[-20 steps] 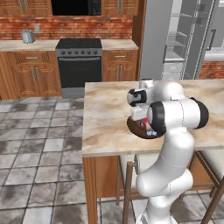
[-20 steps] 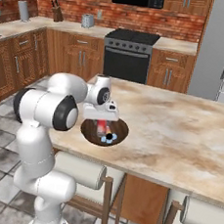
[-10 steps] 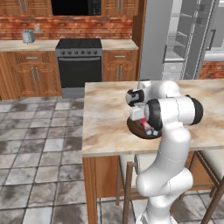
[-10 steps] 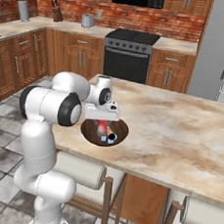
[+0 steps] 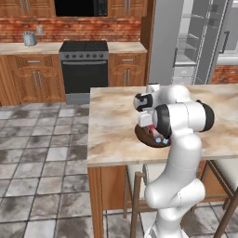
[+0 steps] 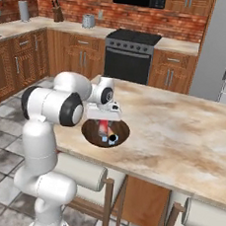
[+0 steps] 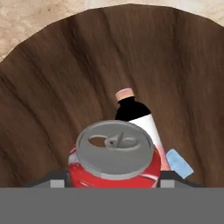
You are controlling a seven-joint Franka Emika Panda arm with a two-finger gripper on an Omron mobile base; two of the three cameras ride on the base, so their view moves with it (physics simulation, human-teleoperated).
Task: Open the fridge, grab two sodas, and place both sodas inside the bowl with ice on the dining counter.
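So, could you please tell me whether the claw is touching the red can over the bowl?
Cannot tell. In the hand view the claw flanks the red can above the bowl, but its fingertips are barely visible, so neither contact nor gap shows plainly.

The soda can (image 7: 115, 157) lies tilted between my fingers (image 7: 56, 183), one at each flank, its lid facing me. It is in the bowl (image 7: 52, 92). Just beyond my fingertips a bottle (image 7: 136, 116) lies on the bowl floor, cap pointing away from me. An ice cube (image 7: 179, 163) rests beside the bottle. The bowl sits on the dining counter (image 6: 181, 137), near its edge, below my fingers.
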